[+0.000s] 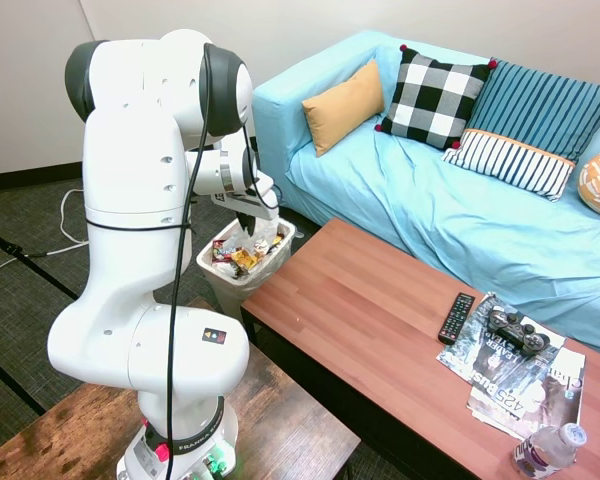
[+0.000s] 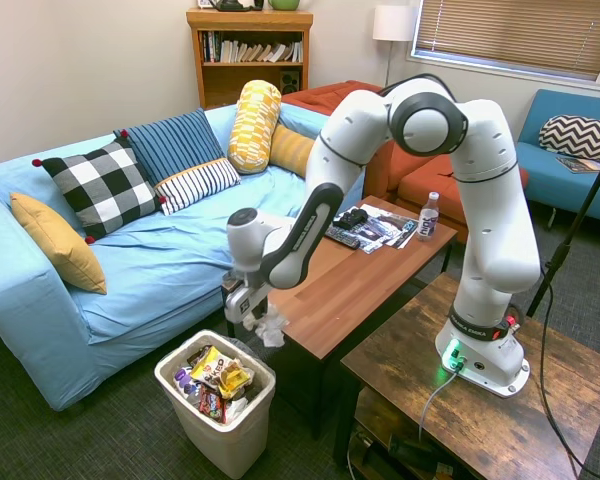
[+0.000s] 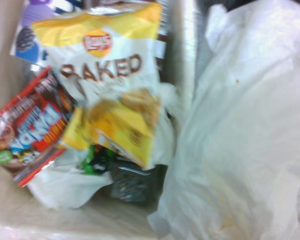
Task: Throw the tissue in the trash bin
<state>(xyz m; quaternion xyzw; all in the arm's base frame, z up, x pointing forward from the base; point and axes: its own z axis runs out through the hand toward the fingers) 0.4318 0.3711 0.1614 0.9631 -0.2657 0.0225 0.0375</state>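
Tissue held just above the trash bin, beside the desk edge.

The gripper (image 2: 260, 322) hangs over the trash bin (image 2: 218, 428), its jaws clamped on the crumpled white tissue (image 2: 271, 328), which dangles clear of the rim; in the blurred wrist view the tissue (image 3: 245, 130) seems to fill one side; a yellow chip bag (image 3: 117, 80) and red wrapper (image 3: 27, 135) lie in the bin; the wooden desk (image 2: 355, 275) carries a remote (image 1: 456, 318), magazines (image 1: 520, 385) and a water bottle (image 1: 548, 450).
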